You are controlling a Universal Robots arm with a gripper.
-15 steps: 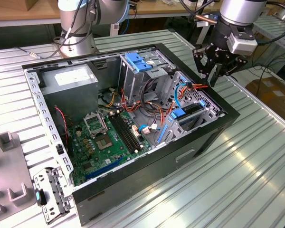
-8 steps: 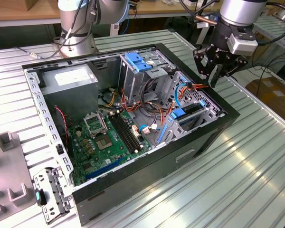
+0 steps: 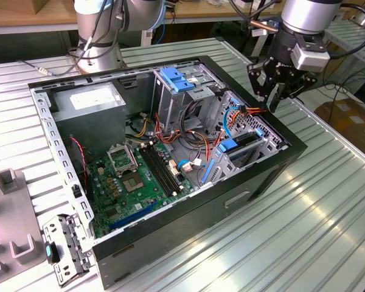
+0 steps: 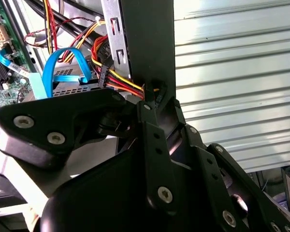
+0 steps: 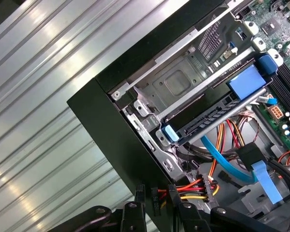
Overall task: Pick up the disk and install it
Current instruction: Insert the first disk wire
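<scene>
Gripper: the black gripper hangs above the corner of the open computer case on the exterior view's right. It carries nothing; its fingers are partly open. In the first wrist view its tips sit just over the red, yellow and black power wires.

Step in hand: judged from the free gripper above a seated drive, the work is at or past insertion.

Next move calls for: closing the fingers on the power cable with the red, yellow and black wires.

Disk location: the disk lies in the lower drive cage at that same corner, blue carrier rail showing.

Disk axis: long axis runs level along its slot, one end towards the case wall, the other, with the broad blue tab, towards the motherboard.

Far side: a second blue-topped drive cage stands beyond, near the power supply.
</scene>
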